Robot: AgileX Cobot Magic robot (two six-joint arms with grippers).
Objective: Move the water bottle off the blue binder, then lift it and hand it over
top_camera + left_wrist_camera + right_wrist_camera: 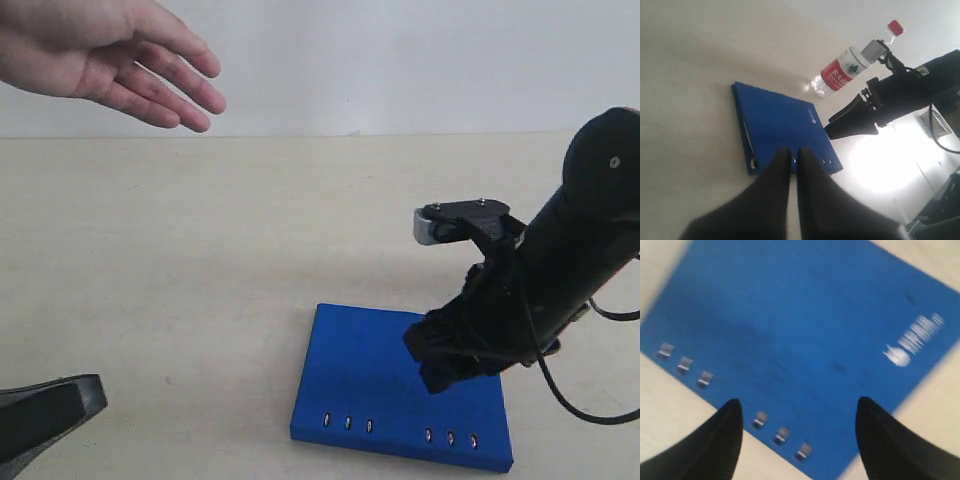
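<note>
From where I stand, a person's open hand point(110, 60) hovers at ten o'clock. The left gripper point(794, 154) sits low at eight o'clock, pinched shut on nothing. The blue binder point(370, 380) lies flat on the table point(200, 250) at five o'clock. The right gripper point(798, 401) hangs over it, spread wide and empty. The water bottle point(842, 70) is already off the binder, on the table past its logo corner, beside the right arm. It is clear, with a red cap point(896, 27) and a red label. I'd say the lift and handover remain
</note>
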